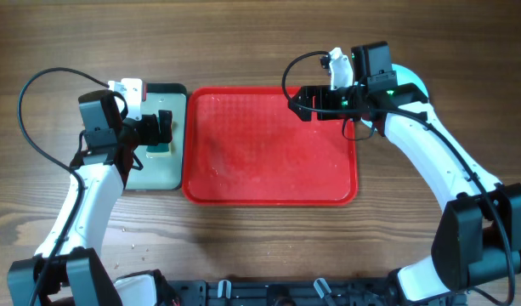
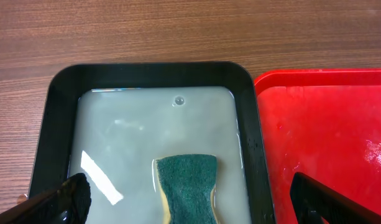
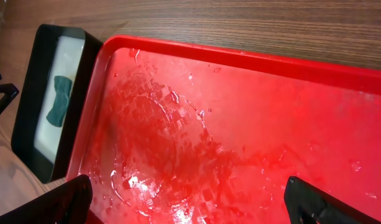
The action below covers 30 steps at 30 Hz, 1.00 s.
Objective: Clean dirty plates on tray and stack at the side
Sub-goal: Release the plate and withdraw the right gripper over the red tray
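Red tray [image 1: 243, 183] carries no plate, only a wet film. One pale aqua plate [image 1: 416, 82] shows on the worktop [image 1: 260, 42] just off the tray's far right corner, under the right arm [image 1: 430, 144], the nearer arm; stack count hidden. Right jaws hang over that corner, facing away from the plate — wide apart, empty. Left jaws — wide apart, empty — hover above the sponge [image 2: 187, 186] in the black-rimmed water tray [image 2: 53, 124].

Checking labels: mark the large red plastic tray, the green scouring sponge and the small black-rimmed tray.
Large red plastic tray [image 1: 268, 149], overhead view, bare middle floor.
Green scouring sponge [image 2: 187, 186], left wrist view, green top face.
Small black-rimmed tray [image 2: 146, 73], left wrist view, far black rim.
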Motion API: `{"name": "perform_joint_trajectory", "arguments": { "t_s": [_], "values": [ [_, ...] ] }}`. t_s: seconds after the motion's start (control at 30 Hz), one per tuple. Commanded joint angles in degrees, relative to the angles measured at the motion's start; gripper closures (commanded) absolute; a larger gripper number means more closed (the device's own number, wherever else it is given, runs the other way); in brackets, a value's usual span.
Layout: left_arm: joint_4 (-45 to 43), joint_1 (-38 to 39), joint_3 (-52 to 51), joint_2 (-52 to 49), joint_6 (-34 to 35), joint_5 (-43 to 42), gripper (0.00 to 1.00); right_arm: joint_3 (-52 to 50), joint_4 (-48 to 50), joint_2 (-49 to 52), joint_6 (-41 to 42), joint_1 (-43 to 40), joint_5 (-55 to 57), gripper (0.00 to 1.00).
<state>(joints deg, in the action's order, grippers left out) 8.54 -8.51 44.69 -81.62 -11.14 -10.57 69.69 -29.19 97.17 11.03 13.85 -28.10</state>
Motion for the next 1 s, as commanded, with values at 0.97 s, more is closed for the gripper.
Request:
{"name": "perform_joint_trajectory", "arguments": {
  "t_s": [0.97],
  "values": [
    [-0.13,0.15,0.81,0.39,-0.04,-0.28,0.0,-0.96,2.71,-11.96,-0.59,0.17,14.43,0.0]
  ]
}}
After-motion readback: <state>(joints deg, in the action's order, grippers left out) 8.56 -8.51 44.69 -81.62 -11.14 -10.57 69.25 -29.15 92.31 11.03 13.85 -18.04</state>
